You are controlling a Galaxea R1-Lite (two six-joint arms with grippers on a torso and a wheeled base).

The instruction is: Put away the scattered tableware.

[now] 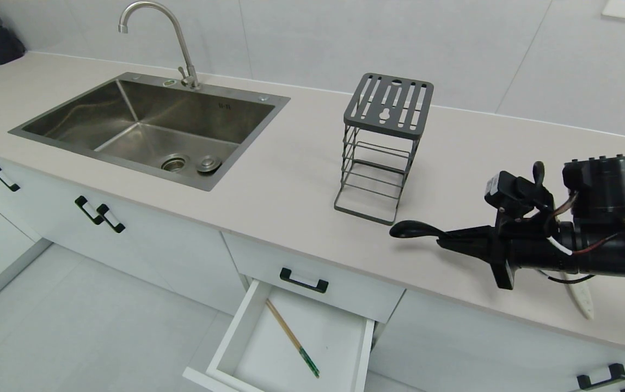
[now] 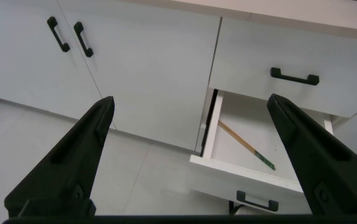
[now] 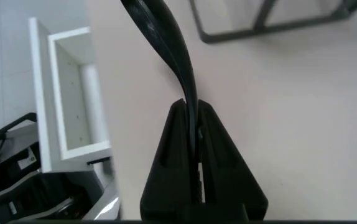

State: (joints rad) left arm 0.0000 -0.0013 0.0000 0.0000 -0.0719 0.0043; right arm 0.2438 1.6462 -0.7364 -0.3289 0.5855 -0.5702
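Note:
My right gripper [image 1: 448, 240] is shut on the handle of a black spoon [image 1: 415, 230], which it holds level just above the counter's front edge, in front of the wire rack. In the right wrist view the spoon [image 3: 166, 43] sticks out past the closed right gripper [image 3: 193, 115] over the beige counter. Below the counter a white drawer [image 1: 234, 326] stands pulled out, with a pair of wooden chopsticks with green tips [image 1: 292, 337] lying inside. My left gripper [image 2: 191, 102] is open and hangs low in front of the cabinets, facing the drawer [image 2: 206, 134] and chopsticks [image 2: 247, 145].
A dark wire rack [image 1: 383, 147] stands mid-counter. A steel sink [image 1: 269, 100] with a tall faucet [image 1: 182, 49] lies to the left. A white utensil [image 1: 579, 298] rests on the counter under my right arm. Cabinet doors with black handles [image 1: 100, 215] line the front.

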